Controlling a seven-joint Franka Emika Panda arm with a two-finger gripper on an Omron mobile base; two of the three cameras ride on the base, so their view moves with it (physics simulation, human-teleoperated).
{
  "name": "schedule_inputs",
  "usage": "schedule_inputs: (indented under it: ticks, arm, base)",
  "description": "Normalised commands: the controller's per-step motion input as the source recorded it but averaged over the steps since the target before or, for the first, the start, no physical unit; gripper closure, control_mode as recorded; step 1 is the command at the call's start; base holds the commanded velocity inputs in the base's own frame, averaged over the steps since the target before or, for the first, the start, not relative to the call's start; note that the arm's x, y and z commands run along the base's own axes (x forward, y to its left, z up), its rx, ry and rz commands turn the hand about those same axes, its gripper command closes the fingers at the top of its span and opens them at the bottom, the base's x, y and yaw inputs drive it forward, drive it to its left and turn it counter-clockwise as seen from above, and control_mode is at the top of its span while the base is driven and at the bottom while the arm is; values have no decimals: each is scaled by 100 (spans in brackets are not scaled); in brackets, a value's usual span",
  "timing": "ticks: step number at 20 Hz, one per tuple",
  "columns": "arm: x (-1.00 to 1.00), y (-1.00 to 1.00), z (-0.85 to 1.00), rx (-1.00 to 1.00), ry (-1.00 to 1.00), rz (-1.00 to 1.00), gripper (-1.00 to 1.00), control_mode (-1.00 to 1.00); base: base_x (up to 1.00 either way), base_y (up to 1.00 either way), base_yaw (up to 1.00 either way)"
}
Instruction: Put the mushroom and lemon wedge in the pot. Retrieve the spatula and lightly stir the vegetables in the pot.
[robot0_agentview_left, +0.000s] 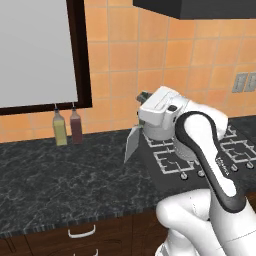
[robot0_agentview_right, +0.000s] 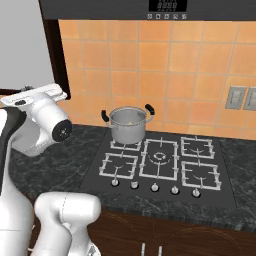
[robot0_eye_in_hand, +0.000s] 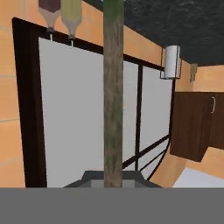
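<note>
Tabletop (robot0_agentview_left: 60, 175): dark marbled stone running along the tiled wall, with the stove (robot0_agentview_right: 160, 162) set into its right part.
Arm: folded high above the stove's left edge, wrist turned so the hand camera looks back toward the window (robot0_agentview_left: 35, 50), rolled nearly upside down.
Pot (robot0_agentview_right: 128, 124): on the stove's rear-left burner, by the tabletop's back edge, placed ready for stirring; a yellow speck inside is probably the lemon wedge (robot0_agentview_right: 130, 122). Mushroom cannot be made out.
Bottles (robot0_agentview_left: 67, 127): two, side by side at the tabletop's back edge under the window, well apart from the work.
Spatula (robot0_agentview_left: 133, 142): lifted off the tabletop, grey blade hanging down left of the hand, handle running up the middle of the hand view.
End effector (robot0_agentview_left: 143, 125): clamped narrow on the spatula handle, apparently carrying it toward the pot.
Step, judged: spatula retrieved; stirring not yet done.
</note>
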Motion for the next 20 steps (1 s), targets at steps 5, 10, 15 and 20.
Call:
schedule_inputs:
  ticks: [5, 10, 15, 20]
  arm:
    - [9, -55, 68, 19, 30, -5, 100, -100]
    - [0, -57, 45, 5, 17, -8, 100, -100]
    - [15, -60, 48, 3, 12, -9, 100, -100]
    - [20, -43, 75, 8, 12, -10, 100, -100]
  base:
    - [0, 0, 0]
    - [0, 0, 0]
    - [0, 0, 0]
    - [0, 0, 0]
